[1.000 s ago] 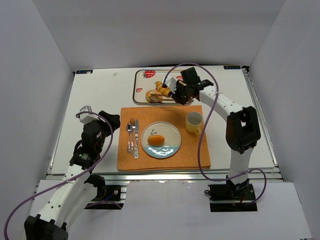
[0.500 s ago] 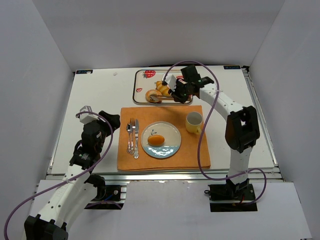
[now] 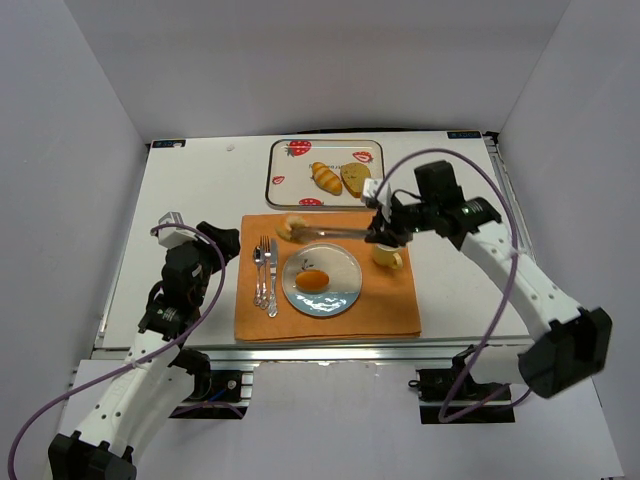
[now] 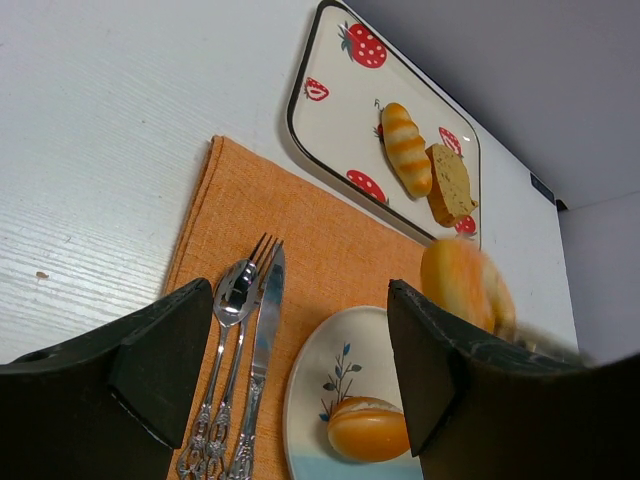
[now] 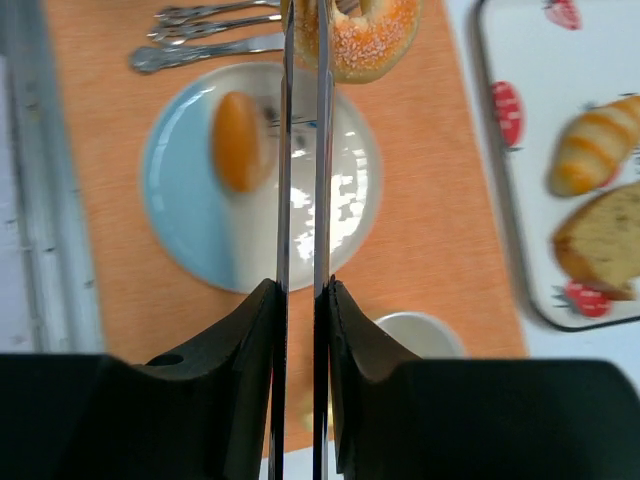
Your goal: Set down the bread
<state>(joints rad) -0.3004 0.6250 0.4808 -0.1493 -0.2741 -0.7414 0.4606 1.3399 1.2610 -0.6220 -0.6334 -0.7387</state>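
My right gripper [image 3: 380, 232] is shut on metal tongs [image 3: 335, 233], and the tongs pinch the sesame bagel [image 3: 293, 228] above the orange placemat [image 3: 255, 320], just off the plate's far-left rim. In the right wrist view the tongs [image 5: 303, 150] run from my gripper [image 5: 303, 292] to the bagel [image 5: 365, 35] at the top edge. The oval golden roll [image 3: 313, 280] lies on the white-and-blue plate [image 3: 345, 268]. My left gripper [image 3: 222, 240] is open and empty at the placemat's left side. In its view the left gripper [image 4: 300, 370] frames the roll [image 4: 368, 428] and the cutlery.
A strawberry tray [image 3: 290, 170] at the back holds a croissant [image 3: 326, 178] and a cake slice [image 3: 355, 177]. A cream mug [image 3: 388, 247] stands right of the plate, under my right gripper. A fork, spoon and knife [image 3: 265, 275] lie left of the plate.
My right arm has swung back from the tray towards the plate, carrying the bagel in the tongs off the tray and over the placemat. The left arm has not moved.
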